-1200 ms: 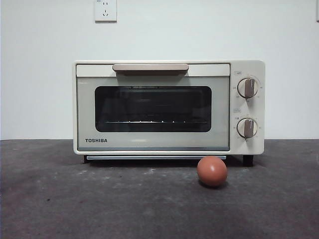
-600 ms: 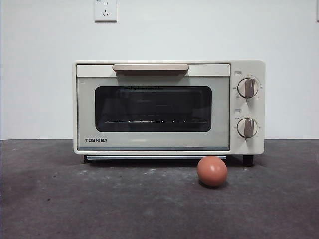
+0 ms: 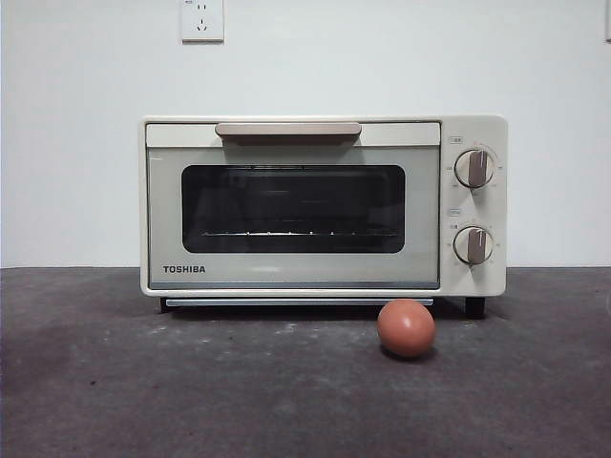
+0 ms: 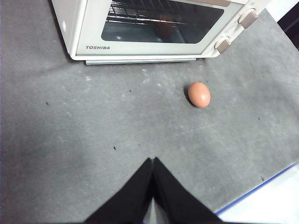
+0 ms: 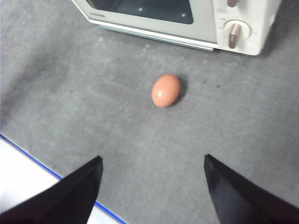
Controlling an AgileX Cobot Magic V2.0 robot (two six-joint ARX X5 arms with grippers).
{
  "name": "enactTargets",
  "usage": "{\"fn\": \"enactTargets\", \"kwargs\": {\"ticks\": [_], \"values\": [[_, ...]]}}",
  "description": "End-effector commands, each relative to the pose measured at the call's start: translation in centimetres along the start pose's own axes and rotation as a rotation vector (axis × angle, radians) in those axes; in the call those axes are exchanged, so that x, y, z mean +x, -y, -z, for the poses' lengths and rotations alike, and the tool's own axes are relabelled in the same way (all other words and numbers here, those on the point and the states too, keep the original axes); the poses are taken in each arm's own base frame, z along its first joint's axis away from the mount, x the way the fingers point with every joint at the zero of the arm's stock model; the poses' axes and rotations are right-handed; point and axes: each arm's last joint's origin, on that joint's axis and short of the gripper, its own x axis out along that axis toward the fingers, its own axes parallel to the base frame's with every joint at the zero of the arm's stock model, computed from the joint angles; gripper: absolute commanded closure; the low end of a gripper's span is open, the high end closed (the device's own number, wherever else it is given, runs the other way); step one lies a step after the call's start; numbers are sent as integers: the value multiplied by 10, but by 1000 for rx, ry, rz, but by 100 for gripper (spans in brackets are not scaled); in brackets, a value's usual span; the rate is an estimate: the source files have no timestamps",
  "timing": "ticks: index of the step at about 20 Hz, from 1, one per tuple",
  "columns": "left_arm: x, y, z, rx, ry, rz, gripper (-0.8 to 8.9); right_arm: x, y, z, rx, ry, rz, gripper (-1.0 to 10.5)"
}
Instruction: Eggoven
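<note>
Reddish-brown egg (image 3: 406, 327) stays unmoved before the closed cream toaster oven (image 3: 323, 205); right gripper (image 5: 153, 170) spread wide, left gripper (image 4: 153, 164) pinched together.

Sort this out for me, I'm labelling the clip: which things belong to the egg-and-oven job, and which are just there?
Part of the job:
egg, lying on the table in front of the oven
toaster oven, door shut
right gripper, open, above the egg
left gripper, shut, held back

Just there:
wall socket
grey table mat

Reddish-brown egg (image 3: 406, 327), cream oven (image 3: 323, 205), grey table (image 3: 191, 391)
</note>
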Motion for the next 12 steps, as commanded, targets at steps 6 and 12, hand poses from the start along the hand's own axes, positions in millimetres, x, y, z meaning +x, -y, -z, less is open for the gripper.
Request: {"fn": "enactTargets", "kwargs": {"ticks": [6,12], "values": [[-3,2,-4,28,19,5,806,71,-12,-36,59,-95,-9,599],[-3,2,-4,25,19,5,806,152,-23,-41,69,-169,128,599]]}}
